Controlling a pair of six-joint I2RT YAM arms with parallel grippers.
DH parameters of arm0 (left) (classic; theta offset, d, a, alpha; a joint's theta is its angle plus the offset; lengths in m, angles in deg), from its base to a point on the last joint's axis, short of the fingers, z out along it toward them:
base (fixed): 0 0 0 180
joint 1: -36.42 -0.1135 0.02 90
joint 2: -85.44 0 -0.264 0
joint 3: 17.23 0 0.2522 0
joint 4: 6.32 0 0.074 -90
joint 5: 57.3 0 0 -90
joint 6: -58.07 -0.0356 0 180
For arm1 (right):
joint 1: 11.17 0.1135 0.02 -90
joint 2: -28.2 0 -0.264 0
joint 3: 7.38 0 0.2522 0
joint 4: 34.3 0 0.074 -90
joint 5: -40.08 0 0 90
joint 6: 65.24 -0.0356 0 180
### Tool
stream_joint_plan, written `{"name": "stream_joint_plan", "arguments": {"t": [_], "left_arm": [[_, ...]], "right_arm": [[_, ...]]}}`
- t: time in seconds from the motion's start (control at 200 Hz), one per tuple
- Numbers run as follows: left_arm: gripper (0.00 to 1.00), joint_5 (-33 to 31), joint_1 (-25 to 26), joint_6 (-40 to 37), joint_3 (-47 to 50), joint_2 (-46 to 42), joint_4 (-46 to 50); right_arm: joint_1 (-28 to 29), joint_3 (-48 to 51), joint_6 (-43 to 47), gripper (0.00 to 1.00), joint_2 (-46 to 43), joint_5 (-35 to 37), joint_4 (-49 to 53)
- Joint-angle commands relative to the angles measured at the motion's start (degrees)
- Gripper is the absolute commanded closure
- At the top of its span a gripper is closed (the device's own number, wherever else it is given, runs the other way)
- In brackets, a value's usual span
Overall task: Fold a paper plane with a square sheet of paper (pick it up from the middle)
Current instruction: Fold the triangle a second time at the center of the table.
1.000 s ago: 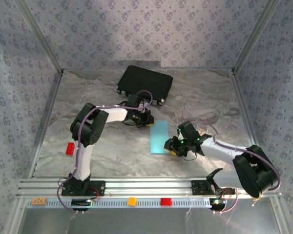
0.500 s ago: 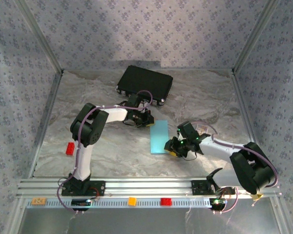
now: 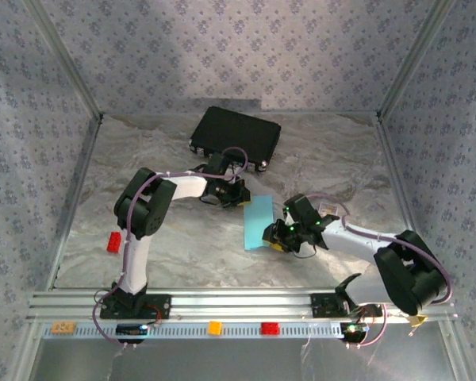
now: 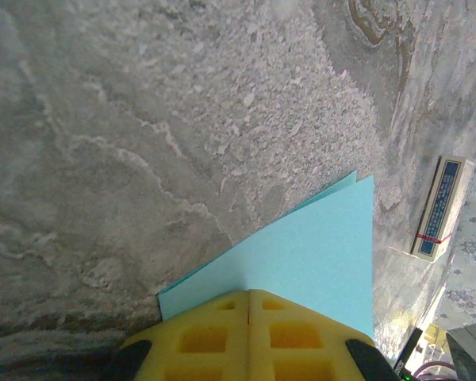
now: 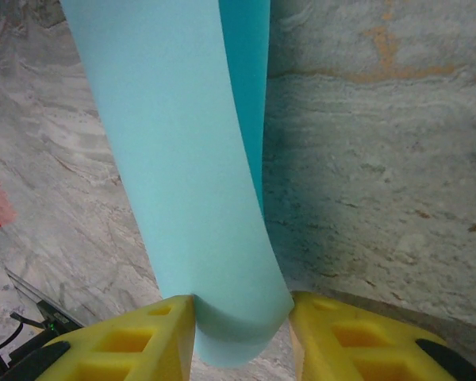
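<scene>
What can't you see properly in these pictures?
Left wrist view: the writing on the small box is too small to read.
Left wrist view: the near edge of the paper is hidden under the left gripper.
Right wrist view: the paper's top is cut off by the picture edge.

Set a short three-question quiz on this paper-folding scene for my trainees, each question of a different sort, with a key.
1. Fill in: the left gripper has ____ fingers.
2. True or false: the black case lies on top of the blue paper.
3. Which one has curled paper between its fingers? A) left gripper B) right gripper C) neither

Key: 1 yellow; 2 false, the two lie apart; 3 B.
</scene>
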Motion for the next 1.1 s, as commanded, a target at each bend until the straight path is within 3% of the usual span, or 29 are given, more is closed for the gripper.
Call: {"name": "stream_joint_plan", "arguments": {"t": [0.0,1.094], "left_arm": [[1.0,0.5,-0.1,-0.4,0.7,1.1,2.0],[1.0,0.8,0.2,-0.2,0.4,1.5,2.1]], "right_arm": [[0.3,-1.4,1.2,0.62,-1.8,0.6,1.8],[0.3,-9.7,7.0,0.58,1.8,0.8,4.9]]}}
